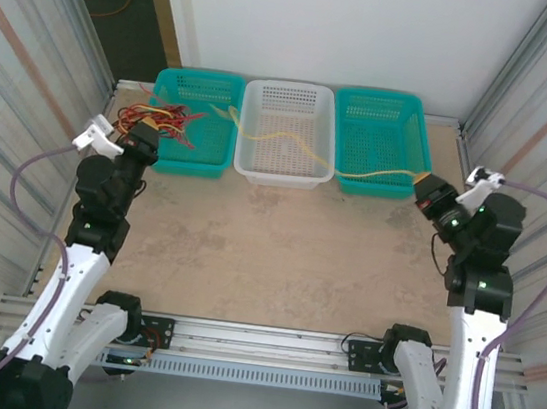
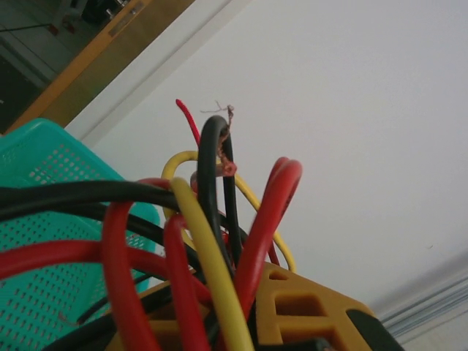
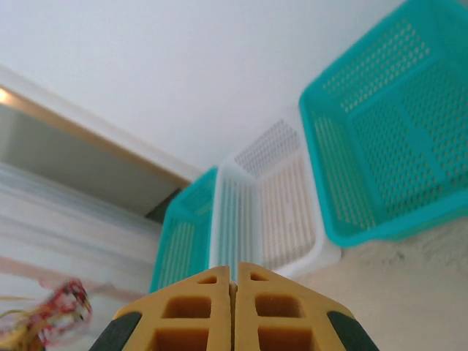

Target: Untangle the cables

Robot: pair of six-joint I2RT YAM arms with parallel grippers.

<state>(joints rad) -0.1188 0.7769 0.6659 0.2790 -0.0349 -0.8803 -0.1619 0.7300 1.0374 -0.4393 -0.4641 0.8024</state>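
Red, black and yellow cables (image 2: 183,241) look light, springy, slick. Left tool (image 1: 147,136) clamps the bunch; right tool (image 3: 232,289) is closed on a yellow cable's end. Best hold: one free end.

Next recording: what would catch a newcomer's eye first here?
A red, black and yellow cable tangle stands out, gripped by the left gripper at the left edge of the left teal basket. From there one yellow cable stretches across the white basket and the right teal basket, to the right gripper, which holds its end.
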